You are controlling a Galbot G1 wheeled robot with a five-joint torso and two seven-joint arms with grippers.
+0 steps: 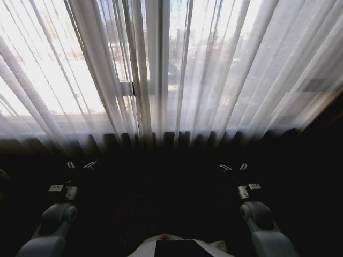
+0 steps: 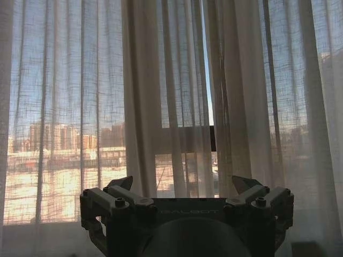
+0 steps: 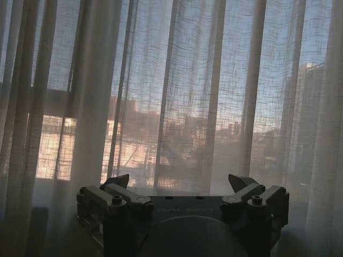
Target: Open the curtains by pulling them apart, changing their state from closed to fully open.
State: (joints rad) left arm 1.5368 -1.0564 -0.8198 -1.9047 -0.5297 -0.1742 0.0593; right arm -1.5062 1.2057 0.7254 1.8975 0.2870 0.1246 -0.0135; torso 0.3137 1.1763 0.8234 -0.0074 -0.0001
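**A:** Status check: curtains (image 1: 177, 69) closed, covering the whole window from 9 through 12 to 3 o'clock of the head view. Seam where the panels meet sits near 12, slightly left of centre, beside the dark window frame bar (image 1: 140, 88). You're at the approach step; nothing gripped.

**B:** Jaws?

**A:** Left gripper (image 1: 81, 165) at about 8 o'clock, right gripper (image 1: 233, 167) at about 4, both low and well apart from the fabric. Left wrist view has the left gripper (image 2: 182, 184) spread wide, empty, facing the seam pleats (image 2: 177, 96). Right wrist view: right gripper (image 3: 179, 182) spread wide, empty, facing plain sheer panel (image 3: 182, 80).

**B:** Next move?

**A:** My read: you need to bring both arms up and inward to 12, each jaw pair onto its own panel edge at the seam, then draw outward toward 9 and 3. Sheer cloth is slack, so I'd expect a thin bite to slip; take a full pleat.

**B:** Blind spots?

**A:** Curtain rail and top hem are cut off above. Floor and lower hem are lost in dark. Exact free edges at the seam are hard to separate among overlapping pleats. Arms below the wrists are readable.
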